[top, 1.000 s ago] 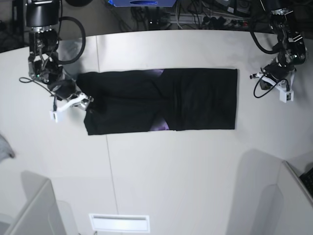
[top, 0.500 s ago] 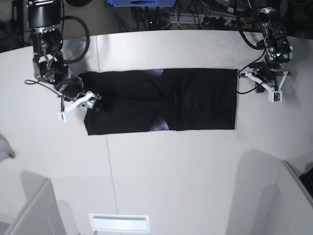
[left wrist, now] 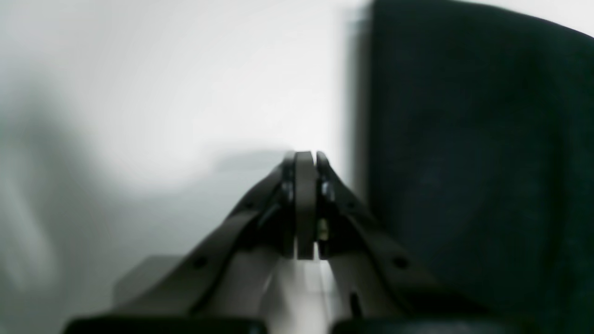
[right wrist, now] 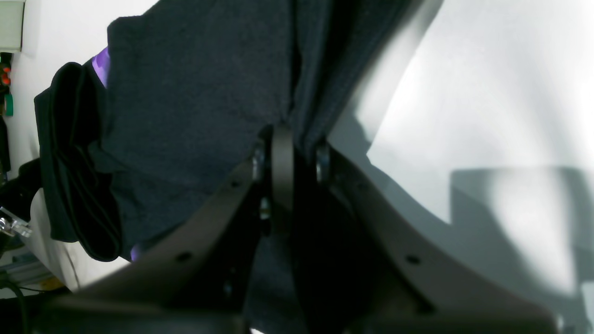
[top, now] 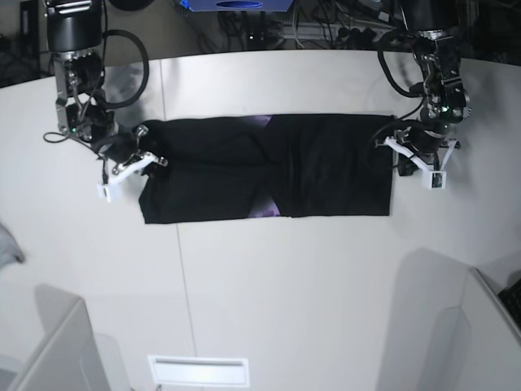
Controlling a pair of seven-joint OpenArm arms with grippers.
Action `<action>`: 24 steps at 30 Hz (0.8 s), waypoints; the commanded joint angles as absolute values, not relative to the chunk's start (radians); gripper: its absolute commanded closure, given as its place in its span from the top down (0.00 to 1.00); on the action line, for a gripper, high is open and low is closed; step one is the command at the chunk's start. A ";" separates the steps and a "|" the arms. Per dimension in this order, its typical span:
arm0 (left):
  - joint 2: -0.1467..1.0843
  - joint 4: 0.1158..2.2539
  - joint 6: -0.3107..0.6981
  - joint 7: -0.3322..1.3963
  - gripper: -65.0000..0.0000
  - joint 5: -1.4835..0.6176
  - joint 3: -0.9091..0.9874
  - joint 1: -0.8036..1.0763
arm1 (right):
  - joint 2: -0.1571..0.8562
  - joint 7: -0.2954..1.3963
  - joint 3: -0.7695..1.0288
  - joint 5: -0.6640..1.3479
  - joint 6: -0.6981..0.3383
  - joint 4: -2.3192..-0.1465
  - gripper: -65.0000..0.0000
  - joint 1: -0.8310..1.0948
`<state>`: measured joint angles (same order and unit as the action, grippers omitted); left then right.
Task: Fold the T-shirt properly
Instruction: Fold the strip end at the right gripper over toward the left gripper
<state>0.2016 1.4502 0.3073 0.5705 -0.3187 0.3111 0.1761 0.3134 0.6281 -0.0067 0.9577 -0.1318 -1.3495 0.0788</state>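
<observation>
Lying flat across the middle of the pale, smooth desk [top: 269,277], nearer its far edge than its near one: the T-shirt [top: 269,167], a long black rectangle of soft matte knit, folded lengthwise, with slivers of purple print peeking out at the centre of its far and near hems. Creased diagonally where the layers overlap near the middle. At the end toward the desk's left edge in the base view, the right gripper [right wrist: 287,153], dark angular fingers pressed together on a pinch of the T-shirt [right wrist: 195,93], the cloth bunching into ridged folds beside it and a purple patch showing at a fold. Fine-grained weave visible in the right wrist view. At the opposite end, the left gripper [left wrist: 305,160], slim dark fingers pressed flat against each other with nothing between them, hanging over bare desk just beside the straight edge of the T-shirt [left wrist: 473,153]; contact with the cloth impossible to tell through the blur. Small grey cloth scrap [top: 8,244] at the desk's left edge, well apart from everything.
</observation>
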 commanded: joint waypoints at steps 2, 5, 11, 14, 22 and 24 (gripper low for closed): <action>0.196 1.440 0.309 0.662 0.00 -0.294 0.285 0.183 | 0.325 0.648 -0.008 0.924 -0.114 -1.388 0.00 0.084; 0.196 1.442 0.309 0.665 0.00 -0.294 0.254 0.179 | 0.317 0.648 -0.008 0.825 -0.114 -1.478 0.00 0.105; 0.196 1.442 0.309 0.665 0.00 -0.294 0.165 0.160 | 0.243 0.708 -0.005 0.625 -0.113 -1.669 0.00 0.139; 0.196 1.442 0.308 0.667 0.00 -0.294 0.133 0.154 | 0.202 0.751 -0.007 0.561 -0.113 -1.736 0.00 0.140; 0.199 1.448 0.308 0.667 0.00 -0.294 0.140 0.150 | 0.139 0.857 -0.012 0.515 -0.113 -1.916 0.00 0.139; 0.199 1.448 0.308 0.667 0.00 -0.294 0.142 0.150 | 0.124 0.881 -0.012 0.515 -0.113 -1.943 0.00 0.136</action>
